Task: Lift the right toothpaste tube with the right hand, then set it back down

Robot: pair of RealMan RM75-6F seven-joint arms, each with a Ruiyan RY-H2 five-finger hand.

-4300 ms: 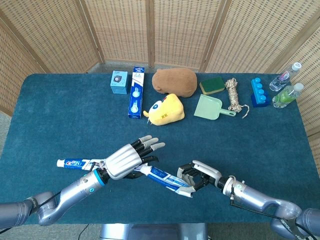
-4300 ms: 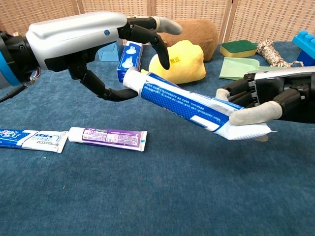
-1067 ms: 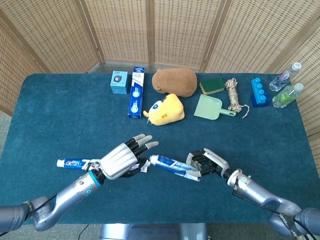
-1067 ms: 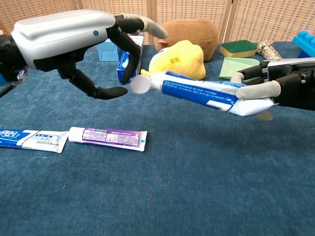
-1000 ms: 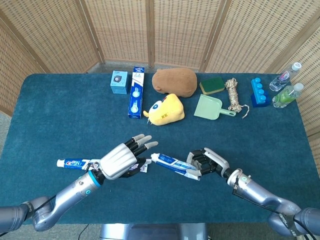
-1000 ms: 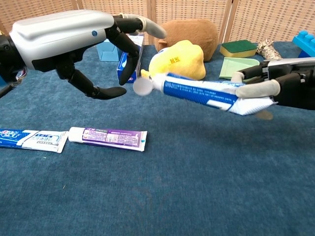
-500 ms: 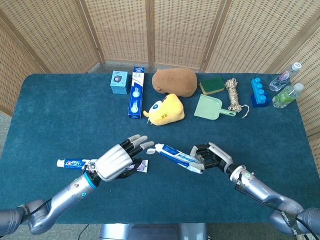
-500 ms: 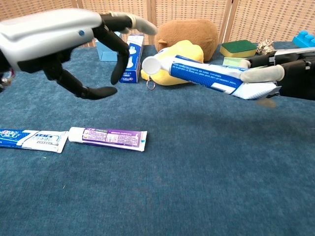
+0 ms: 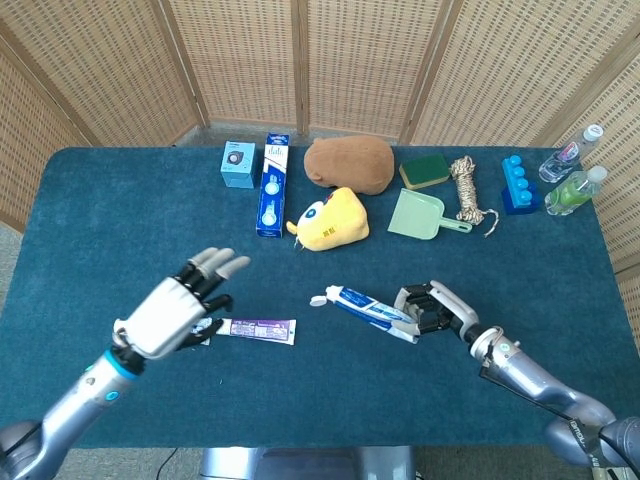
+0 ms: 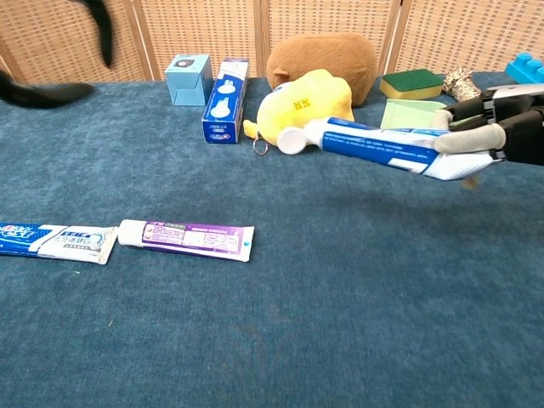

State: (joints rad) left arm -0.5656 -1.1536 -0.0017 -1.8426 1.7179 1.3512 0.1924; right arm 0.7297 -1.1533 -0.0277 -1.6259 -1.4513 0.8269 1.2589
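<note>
Right hand [image 9: 437, 308] of mine grips the blue tube [image 10: 382, 144] by its crimped end, holding it clear above the table [image 9: 520, 260], cap toward my left. Left hand [image 9: 178, 310] hangs with fingers spread, holding nothing, near the purple tube [image 9: 258, 329].

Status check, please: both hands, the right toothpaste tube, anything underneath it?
Right hand grips blue toothpaste tube, lifted off the table. Left hand open, held apart. Nothing beneath the tube but bare blue cloth.
</note>
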